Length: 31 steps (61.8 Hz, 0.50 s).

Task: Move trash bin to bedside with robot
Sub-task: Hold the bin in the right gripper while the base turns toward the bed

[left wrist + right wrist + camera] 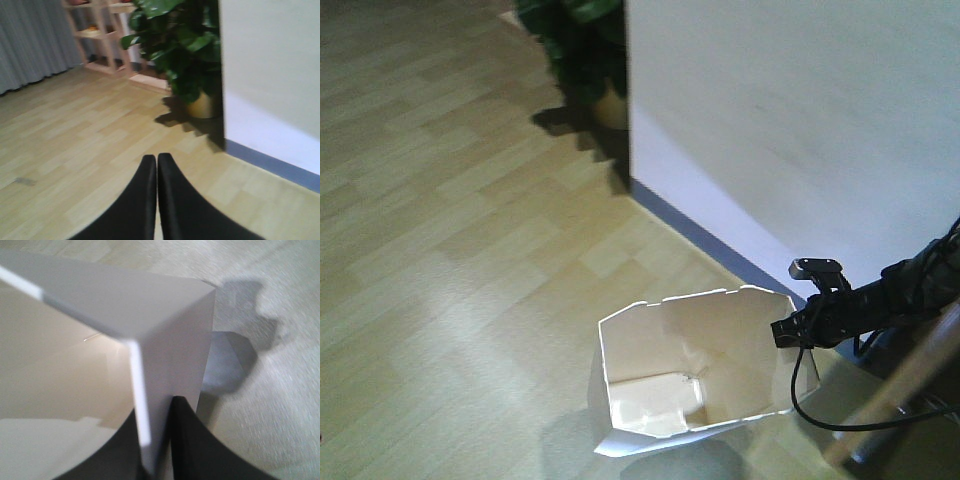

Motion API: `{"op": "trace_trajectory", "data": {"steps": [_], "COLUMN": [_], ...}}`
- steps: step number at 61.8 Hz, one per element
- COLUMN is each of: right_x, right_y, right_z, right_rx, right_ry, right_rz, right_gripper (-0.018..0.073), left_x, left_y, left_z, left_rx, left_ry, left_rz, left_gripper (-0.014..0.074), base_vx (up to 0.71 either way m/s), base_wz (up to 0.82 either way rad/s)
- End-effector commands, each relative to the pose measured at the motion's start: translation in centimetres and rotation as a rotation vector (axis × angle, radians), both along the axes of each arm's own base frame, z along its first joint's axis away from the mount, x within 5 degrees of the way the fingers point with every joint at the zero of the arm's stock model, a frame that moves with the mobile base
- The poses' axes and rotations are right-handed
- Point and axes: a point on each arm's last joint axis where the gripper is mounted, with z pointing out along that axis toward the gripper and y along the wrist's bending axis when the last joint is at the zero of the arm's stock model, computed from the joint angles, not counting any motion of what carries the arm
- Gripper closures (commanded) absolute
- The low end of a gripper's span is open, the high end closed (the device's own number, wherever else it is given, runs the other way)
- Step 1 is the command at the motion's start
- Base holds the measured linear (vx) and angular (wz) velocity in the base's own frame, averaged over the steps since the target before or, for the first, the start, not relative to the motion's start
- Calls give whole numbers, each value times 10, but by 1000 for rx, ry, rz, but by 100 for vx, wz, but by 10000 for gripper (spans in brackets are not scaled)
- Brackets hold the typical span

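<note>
The white trash bin [670, 370] with an angular notched rim and cream inside is held just above the wooden floor near the white wall. My right gripper [783, 333] on the thin black arm with a silver-grey end piece is shut on the bin's right rim. In the right wrist view the two black fingers [187, 440] pinch the bin's wall [170, 360], one inside and one outside. My left gripper [156, 159] is shut and empty above bare floor. The bed is out of view.
A white wall [790, 130] with a blue-grey skirting [710, 235] runs along the right. A potted green plant [185, 55] stands at the wall's corner, with wooden shelves [100, 35] and a grey curtain [30, 40] behind. A wooden piece [900, 385] lies at the right edge.
</note>
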Motion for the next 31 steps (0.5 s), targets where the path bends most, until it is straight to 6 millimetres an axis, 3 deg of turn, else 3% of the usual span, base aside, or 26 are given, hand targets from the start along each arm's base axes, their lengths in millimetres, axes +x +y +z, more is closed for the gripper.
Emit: {"op": "trace_trajectory", "data": {"steps": [1,31], "right_x": [16,16], "right_y": [14,13], "right_z": [42,41], "right_rx": [225,221], "right_ry": [-83,-83], "right_rz": [-3,-4], "right_gripper": [566,566], "left_x": [1,1], "left_y": [-1,-1], "left_z": [-3,-3], "left_rx": [-12,-12], "left_ry": [-54,-54], "left_rz": [-15,-15], "left_gripper": [602,602], "base_vx": [17,20], "base_wz": [73,77]}}
